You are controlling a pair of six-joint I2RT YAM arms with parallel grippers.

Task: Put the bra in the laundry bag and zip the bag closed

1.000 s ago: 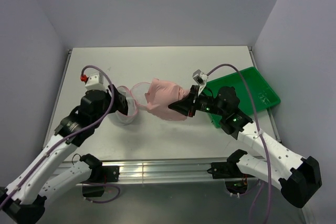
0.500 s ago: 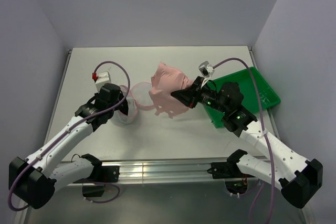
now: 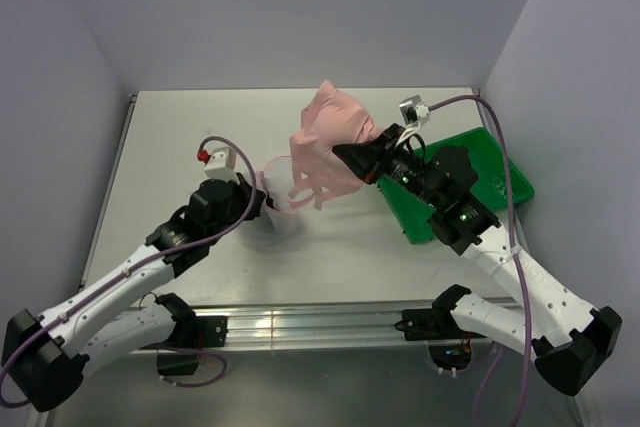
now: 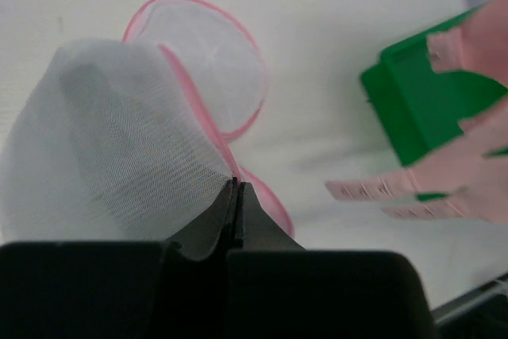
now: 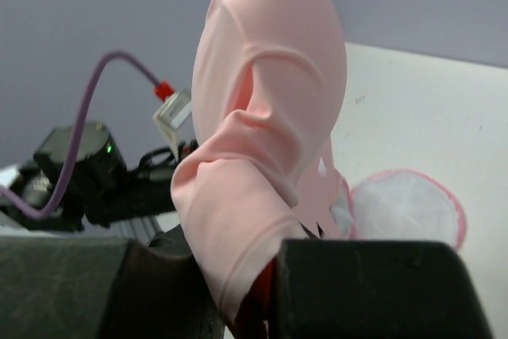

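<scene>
The pale pink bra point(image 3: 325, 137) hangs bunched in the air above the table's middle, straps dangling, with my right gripper point(image 3: 348, 155) shut on its fabric. In the right wrist view the bra point(image 5: 266, 109) fills the centre and the right gripper point(image 5: 266, 283) shows below it. The white mesh laundry bag point(image 3: 281, 209) with pink rim sits just below and left of the bra. Its domed lid point(image 4: 210, 65) is flipped open beyond the pouch point(image 4: 119, 144). My left gripper point(image 4: 236, 186) is shut on the bag's pink rim at the near edge. Bra straps point(image 4: 421, 180) dangle at the right.
A green plastic tray point(image 3: 490, 162) stands at the right of the table, under my right arm, and its corner point(image 4: 417, 101) shows in the left wrist view. The left arm's wrist with its purple cable point(image 5: 79, 168) is to the bra's left.
The left gripper has closed on the bag's rim and shifted right with it. The right gripper has lifted the bra up and toward the back, over the bag.
</scene>
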